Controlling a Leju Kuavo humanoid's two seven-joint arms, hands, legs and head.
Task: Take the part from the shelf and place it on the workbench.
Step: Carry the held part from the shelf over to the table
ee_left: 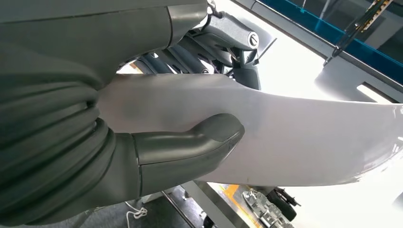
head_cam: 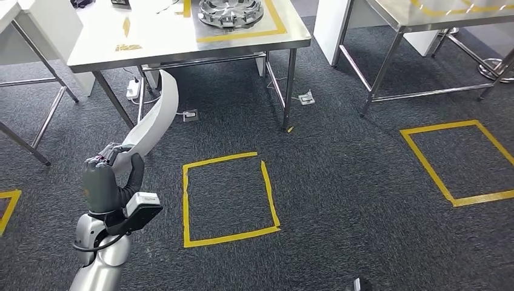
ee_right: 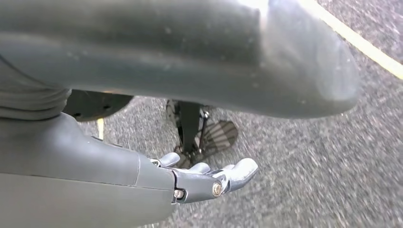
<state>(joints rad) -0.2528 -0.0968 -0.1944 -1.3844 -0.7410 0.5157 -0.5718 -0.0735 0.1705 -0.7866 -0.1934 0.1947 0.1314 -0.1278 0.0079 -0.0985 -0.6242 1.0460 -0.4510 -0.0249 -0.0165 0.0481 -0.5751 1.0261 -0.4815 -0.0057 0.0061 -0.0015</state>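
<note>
My left hand (head_cam: pixel 112 176) grips the lower end of a long, curved white part (head_cam: pixel 154 118), which rises from the hand toward the near edge of the steel workbench (head_cam: pixel 163 36). In the left wrist view my thumb (ee_left: pixel 190 145) presses on the white part (ee_left: pixel 294 137) and the fingers wrap its other side. My right hand (ee_right: pixel 204 178) hangs over the grey carpet with its fingers apart and holds nothing.
A round silver wheel cover (head_cam: pixel 230 11) lies inside yellow tape on the workbench. A yellow tape square (head_cam: pixel 227 197) marks the floor ahead, and another yellow tape square (head_cam: pixel 460 160) lies to the right. A second steel table (head_cam: pixel 388 15) stands at the back right. A power strip (head_cam: pixel 132 91) lies under the bench.
</note>
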